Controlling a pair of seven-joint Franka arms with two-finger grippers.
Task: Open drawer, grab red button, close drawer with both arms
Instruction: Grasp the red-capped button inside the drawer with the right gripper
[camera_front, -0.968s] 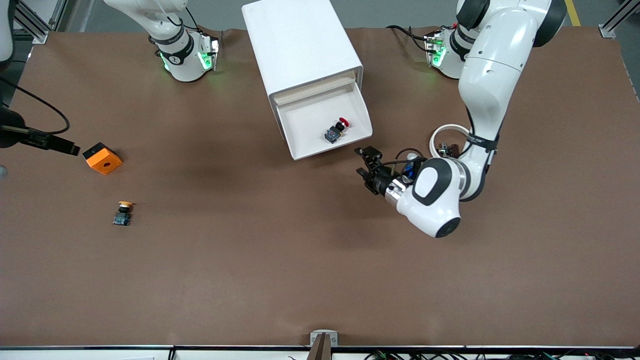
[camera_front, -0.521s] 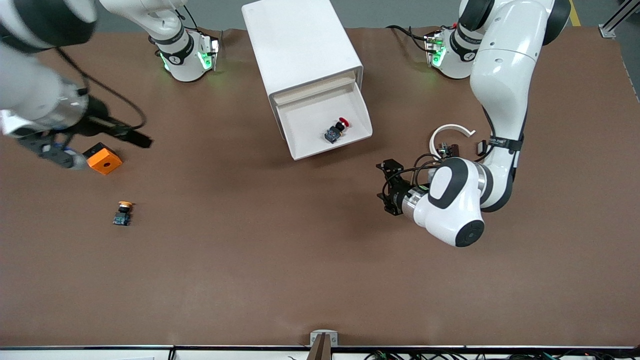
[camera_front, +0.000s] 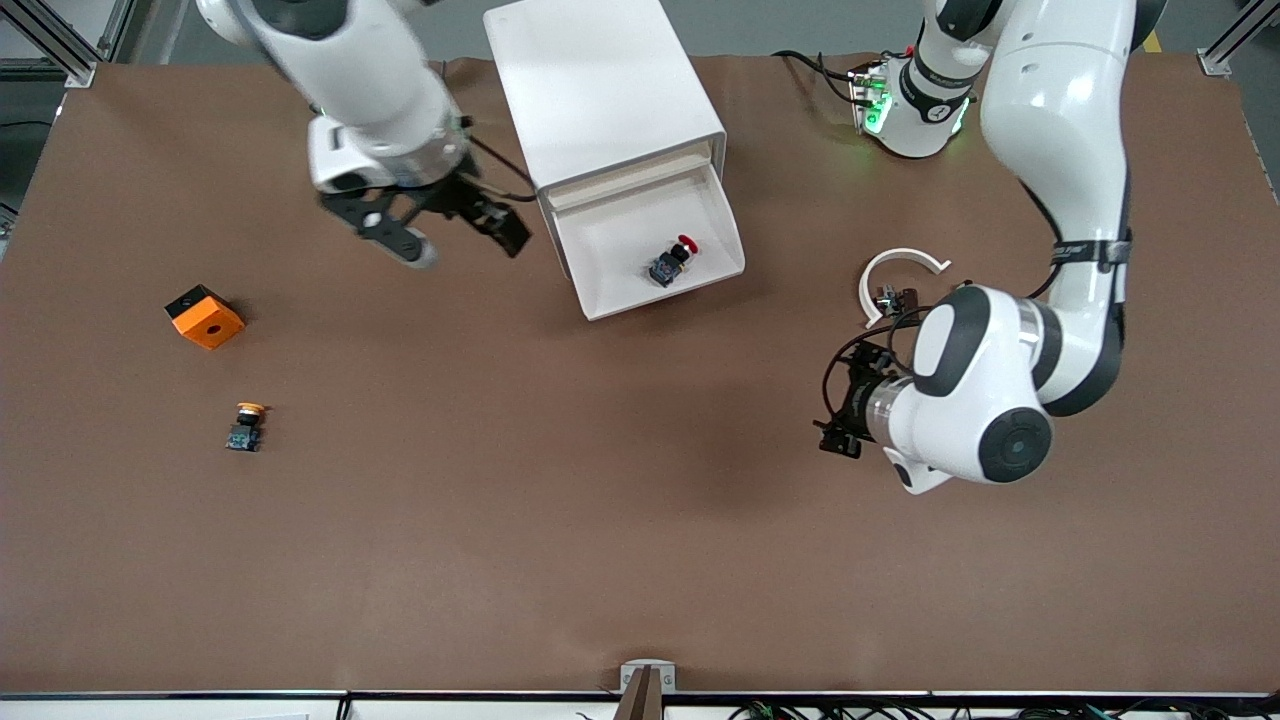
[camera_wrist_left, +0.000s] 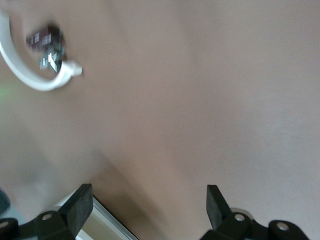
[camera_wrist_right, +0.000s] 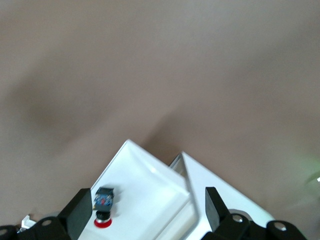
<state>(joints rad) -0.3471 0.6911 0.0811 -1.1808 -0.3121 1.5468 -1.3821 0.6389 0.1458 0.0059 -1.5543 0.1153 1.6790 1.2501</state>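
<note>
The drawer (camera_front: 655, 245) stands pulled out of the white cabinet (camera_front: 600, 85), its tray open to the camera, and there in it lies the button (camera_front: 672, 261), red cap, black middle, blue base, resting on its side toward the left arm's end of the tray. Up in the air, the right gripper (camera_front: 450, 225) hangs over the bare table (camera_front: 560, 520) just beside the cabinet and the open tray, at the right arm's end of them, its fingers (camera_wrist_right: 80, 212) spread wide apart with nothing between them; the right wrist view looks down past those fingers onto the tray and picks out the button (camera_wrist_right: 102, 206) clearly. Over at the left arm's end of the table, the left gripper (camera_front: 845, 420) is over open tabletop, nearer the front camera than the drawer and well apart from it, and its fingers (camera_wrist_left: 79, 206) are also wide open and empty in the left wrist view. Between that gripper and the left arm's base, a white curved ring piece (camera_front: 895, 272) lies on the table with a small dark part at its inner side. Toward the right arm's end, an orange cube (camera_front: 204, 316) sits on the table, and nearer the front camera than it, a second button with an orange-yellow cap (camera_front: 245, 426).
</note>
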